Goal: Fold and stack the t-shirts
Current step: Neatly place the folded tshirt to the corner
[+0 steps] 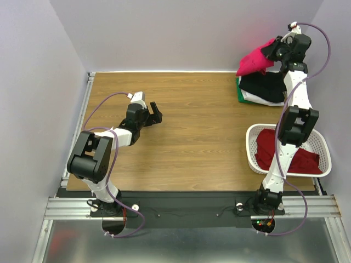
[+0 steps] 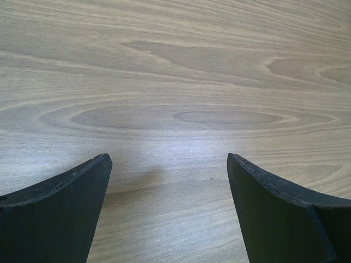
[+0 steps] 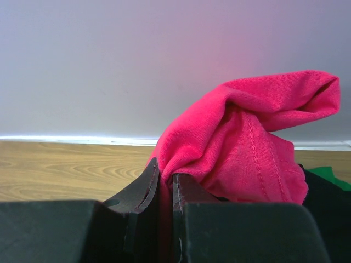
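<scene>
My right gripper [image 1: 270, 50] is shut on the bright pink-red t-shirt [image 1: 255, 59] and holds it bunched above the folded stack at the back right. In the right wrist view the pink cloth [image 3: 252, 142] is pinched between my fingers [image 3: 189, 192]. The stack has a black shirt [image 1: 264, 86] on top, with white [image 1: 258, 100] and green [image 1: 238, 90] edges below it. A darker red shirt [image 1: 288, 150] lies crumpled in the white basket [image 1: 253, 147]. My left gripper [image 1: 155, 114] is open and empty over bare wood [image 2: 170, 137].
The white perforated basket stands at the right, close to my right arm's base. Grey walls close the table at the back and both sides. The wooden table [image 1: 192, 126] lies between the arms.
</scene>
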